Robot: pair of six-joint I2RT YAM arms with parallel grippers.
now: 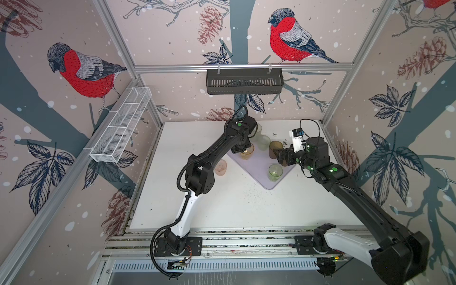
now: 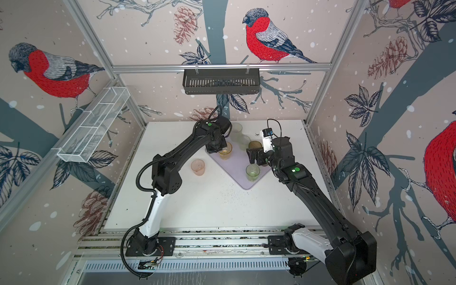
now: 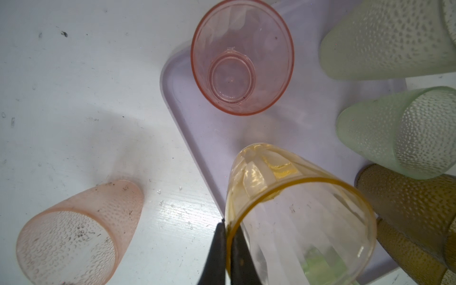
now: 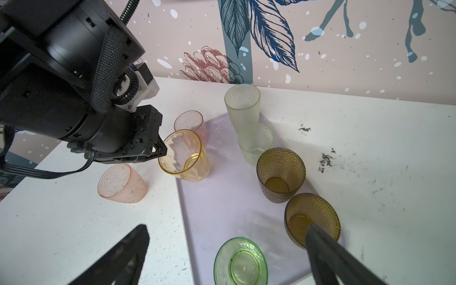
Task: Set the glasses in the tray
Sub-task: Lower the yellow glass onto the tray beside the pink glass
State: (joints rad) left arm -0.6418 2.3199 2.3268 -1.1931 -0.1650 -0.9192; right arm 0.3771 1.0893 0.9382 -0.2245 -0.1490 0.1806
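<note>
White scuffed tabletop (image 4: 370, 138) bears the smooth lilac tray (image 4: 222, 209). At its edge sits the faceted amber tumbler (image 4: 183, 158), its rim pinched tight by the left gripper (image 3: 227, 230). One dimpled pink tumbler (image 4: 122, 183) stands outside. The right gripper (image 4: 225, 233) hangs spread wide beside a dimpled brown tumbler (image 4: 318, 214).

Left end effector (image 1: 238, 148) over amber glass (image 1: 247, 153), green glass (image 1: 275, 172) on tray (image 1: 257, 170), pink glass (image 1: 220, 167) on table (image 1: 222, 204)

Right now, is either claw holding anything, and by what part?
Left claw pinches the amber-yellow glass by its rim, one finger inside, one outside. Right claw is open, holding nothing.
</note>
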